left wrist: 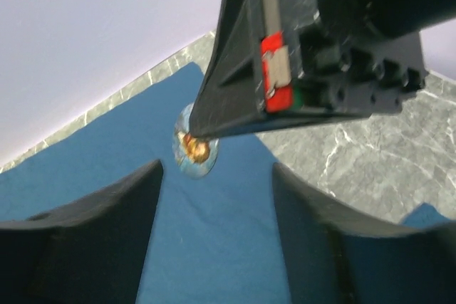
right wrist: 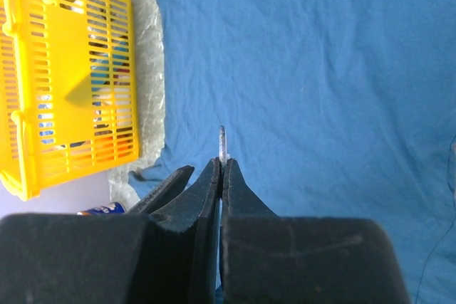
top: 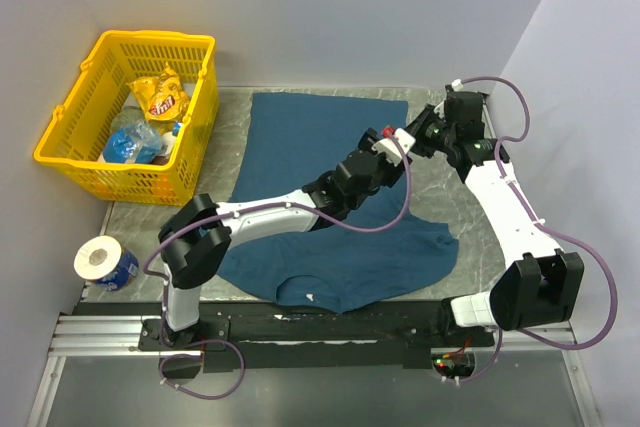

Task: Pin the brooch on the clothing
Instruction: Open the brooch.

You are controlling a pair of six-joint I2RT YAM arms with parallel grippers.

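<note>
Brooch, a thin round silver disc, is pinched by the right gripper over the soft blue shirt. Left gripper, at its 6 o'clock, gapes wide.

Left pincer spread wide — right pincer pinched closed.

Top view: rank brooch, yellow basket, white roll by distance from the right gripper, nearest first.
1. brooch: pinched in the right gripper, above the shirt.
2. yellow basket: far left, beyond the shirt's edge.
3. white roll: near left corner, farthest.
</note>
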